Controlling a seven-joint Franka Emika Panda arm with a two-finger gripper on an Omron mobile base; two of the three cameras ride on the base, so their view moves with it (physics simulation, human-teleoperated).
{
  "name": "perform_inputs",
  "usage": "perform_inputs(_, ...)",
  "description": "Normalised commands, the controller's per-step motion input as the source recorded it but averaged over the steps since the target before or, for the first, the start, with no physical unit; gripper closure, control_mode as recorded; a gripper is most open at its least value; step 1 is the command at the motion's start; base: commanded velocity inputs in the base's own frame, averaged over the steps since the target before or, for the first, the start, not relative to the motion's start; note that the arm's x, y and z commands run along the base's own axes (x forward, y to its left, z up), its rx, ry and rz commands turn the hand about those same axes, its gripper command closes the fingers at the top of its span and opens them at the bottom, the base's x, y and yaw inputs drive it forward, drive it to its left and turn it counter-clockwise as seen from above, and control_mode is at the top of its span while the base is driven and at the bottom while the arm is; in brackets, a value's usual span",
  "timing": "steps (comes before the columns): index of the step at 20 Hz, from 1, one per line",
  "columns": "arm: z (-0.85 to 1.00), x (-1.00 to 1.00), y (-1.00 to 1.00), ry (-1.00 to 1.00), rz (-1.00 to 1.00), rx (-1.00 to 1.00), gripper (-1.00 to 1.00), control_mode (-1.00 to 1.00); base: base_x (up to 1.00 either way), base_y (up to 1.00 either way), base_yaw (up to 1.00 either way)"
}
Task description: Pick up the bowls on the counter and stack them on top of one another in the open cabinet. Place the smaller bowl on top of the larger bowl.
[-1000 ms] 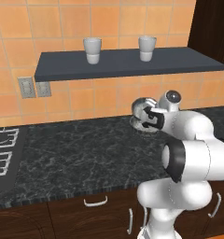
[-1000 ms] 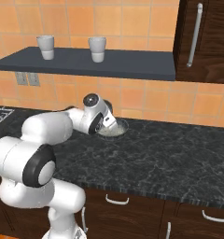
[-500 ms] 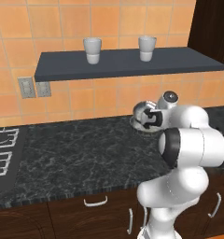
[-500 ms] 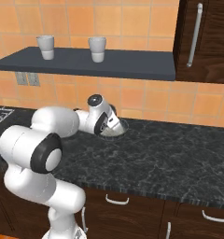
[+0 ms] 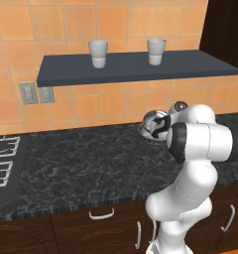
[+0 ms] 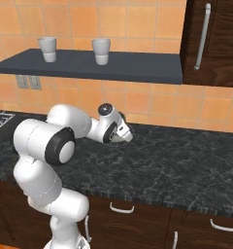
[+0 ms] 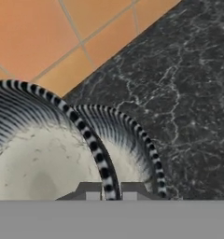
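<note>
Orange tile wall, dark slate-blue open cabinet shelf (image 5: 136, 69) across upper half of the left base view, two white cups (image 5: 98, 53) standing on it, well apart. Below it the black veined counter (image 5: 81, 163) runs the width of the frame; stove grate at far left edge; dark wood door with silver handle (image 6: 202, 36) at upper right of the right base view.

Arm reaches to the back of the counter, centre-right of the left base view. Fingers (image 7: 110, 191) at bottom centre of the hand view, closed tight on the dark striped rim of the nearer bowl (image 7: 34, 158), one tip either side of that rim. This bowl fills the lower left of the hand view, pale speckled inside showing. A second bowl (image 7: 132, 140) sits just behind it, rim partly hidden, overlapping. Cannot tell which of the two is wider, nor whether the gripped bowl is lifted off the counter
</note>
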Motion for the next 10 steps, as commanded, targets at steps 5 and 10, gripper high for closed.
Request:
perform_inputs(5,0.26,0.03,0.00,0.00,0.00,0.00,-1.00,-1.00,0.00,0.00,0.00)
perform_inputs(10,0.60,-0.47,-0.23,0.04,0.00,0.06,-1.00,-1.00,0.00,0.00,0.00)
